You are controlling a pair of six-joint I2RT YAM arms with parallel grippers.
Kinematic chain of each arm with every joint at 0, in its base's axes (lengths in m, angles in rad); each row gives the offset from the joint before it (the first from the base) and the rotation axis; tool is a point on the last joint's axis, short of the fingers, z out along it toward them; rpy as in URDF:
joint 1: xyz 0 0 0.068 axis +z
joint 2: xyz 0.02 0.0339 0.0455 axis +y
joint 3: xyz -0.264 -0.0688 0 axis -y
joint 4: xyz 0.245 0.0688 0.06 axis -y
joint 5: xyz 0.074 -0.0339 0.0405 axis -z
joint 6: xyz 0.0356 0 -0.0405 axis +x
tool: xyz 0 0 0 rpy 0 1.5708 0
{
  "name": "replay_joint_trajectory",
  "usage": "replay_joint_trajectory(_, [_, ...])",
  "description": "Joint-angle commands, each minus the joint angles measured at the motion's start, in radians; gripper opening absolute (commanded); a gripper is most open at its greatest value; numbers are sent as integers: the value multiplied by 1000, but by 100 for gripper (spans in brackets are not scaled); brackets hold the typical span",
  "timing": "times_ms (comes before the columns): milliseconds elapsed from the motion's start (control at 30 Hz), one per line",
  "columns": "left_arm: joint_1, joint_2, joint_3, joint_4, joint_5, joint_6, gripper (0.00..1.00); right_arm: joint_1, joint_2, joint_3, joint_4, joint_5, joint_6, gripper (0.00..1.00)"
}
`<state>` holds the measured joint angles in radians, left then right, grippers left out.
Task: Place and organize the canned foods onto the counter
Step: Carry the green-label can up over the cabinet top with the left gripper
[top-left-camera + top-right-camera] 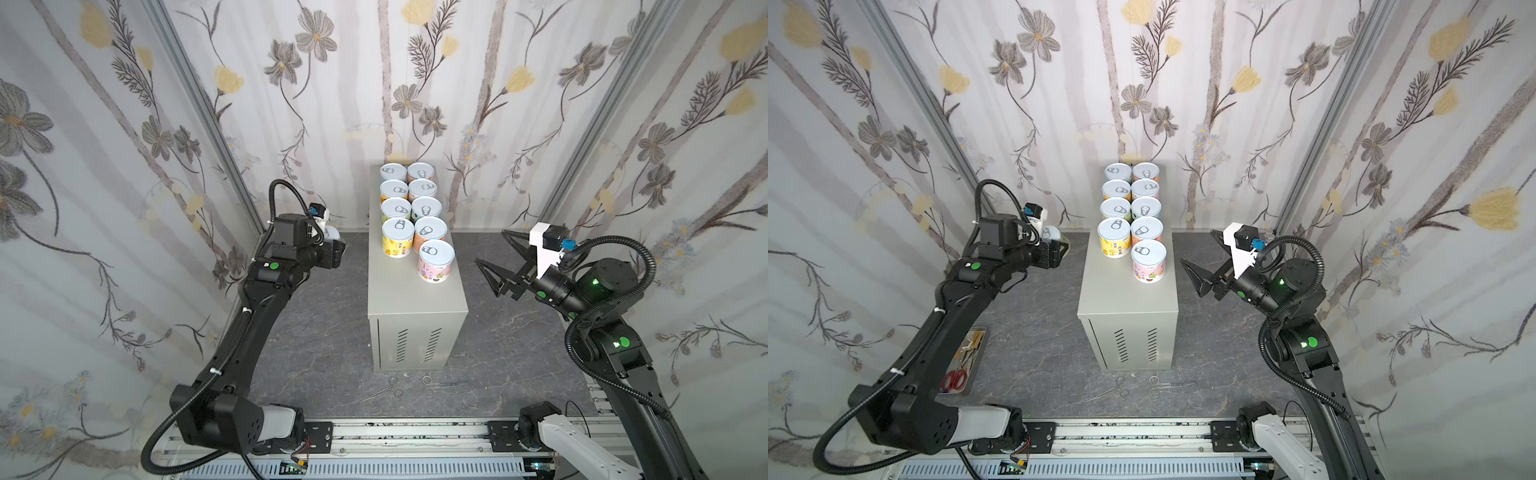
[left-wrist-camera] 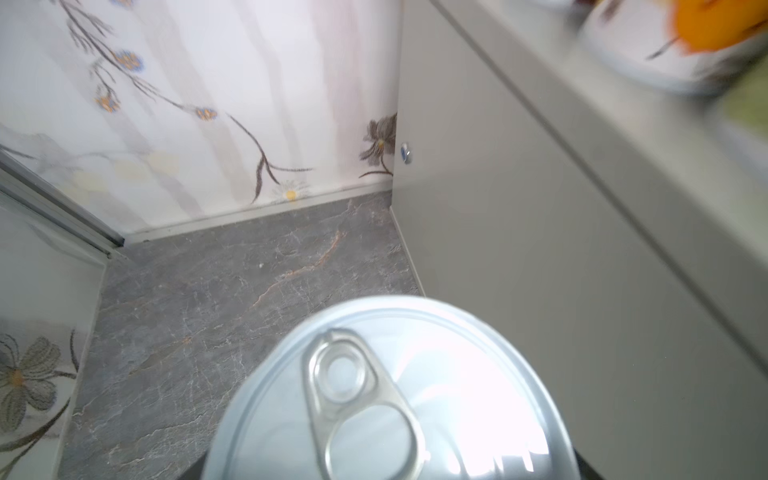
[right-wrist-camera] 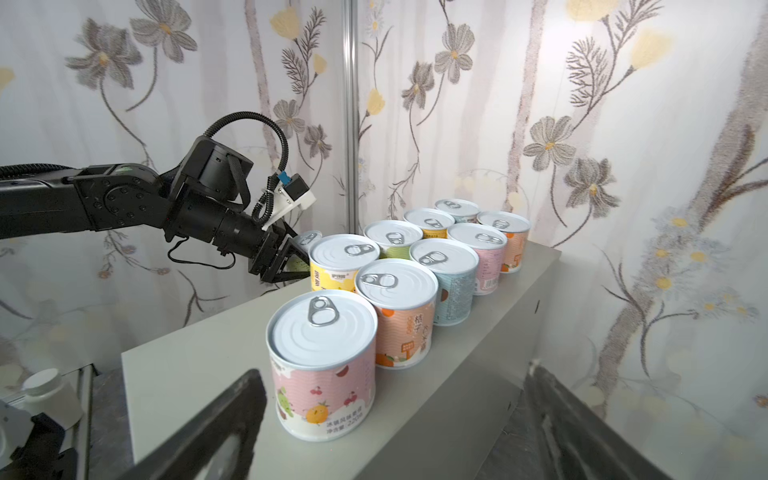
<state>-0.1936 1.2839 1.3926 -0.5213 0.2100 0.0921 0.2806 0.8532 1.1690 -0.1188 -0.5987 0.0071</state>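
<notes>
Closest to the top camera, a slotted metal rail (image 1: 395,434) spans the near edge and carries both arm bases. Beyond it, on the dark marbled floor (image 1: 316,316), thin metal forceps (image 1: 398,392) lie just in front of the counter (image 1: 415,299), a tall light-grey cabinet with vent slots on its near face. Nine tins (image 1: 426,208) stand upright on the far part of its flat top. They form two close rows running near to far, four in the left row and five in the right. The yellow tin (image 1: 397,239) closes the left row at its near end. The pink tin (image 1: 436,261) closes the right row one place nearer, with bare counter top to its left.

The left gripper (image 1: 1061,250) hangs off the counter's left side, about level with the yellow tin and apart from the cabinet. Its fingers pinch a tenth tin (image 2: 386,395) by the sides, lid up, the pull-tab facing the wrist camera. The right gripper (image 1: 490,247) sits to the right of the counter, apart from it. Its fingers are spread wide with nothing between them, and they point toward the pink tin.

At the near left, under the left arm, a tray (image 1: 973,374) holds red-handled scissors (image 1: 953,380). A white-capped bottle (image 3: 45,388) shows low down on the counter's left.
</notes>
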Motion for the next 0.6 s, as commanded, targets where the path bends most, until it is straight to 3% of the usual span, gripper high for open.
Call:
replay_joint_trajectory(0, [-1, -89, 36, -67, 72, -39, 72, 11, 19, 25, -18, -115, 16, 96])
replay_joint_trajectory(233, [-22, -213, 153, -214, 180, -126, 70, 79, 33, 53, -103, 13, -74, 92])
replay_joint_trajectory(567, [-104, -245, 254, -320, 249, -124, 70, 207, 91, 75, -136, 132, -48, 90])
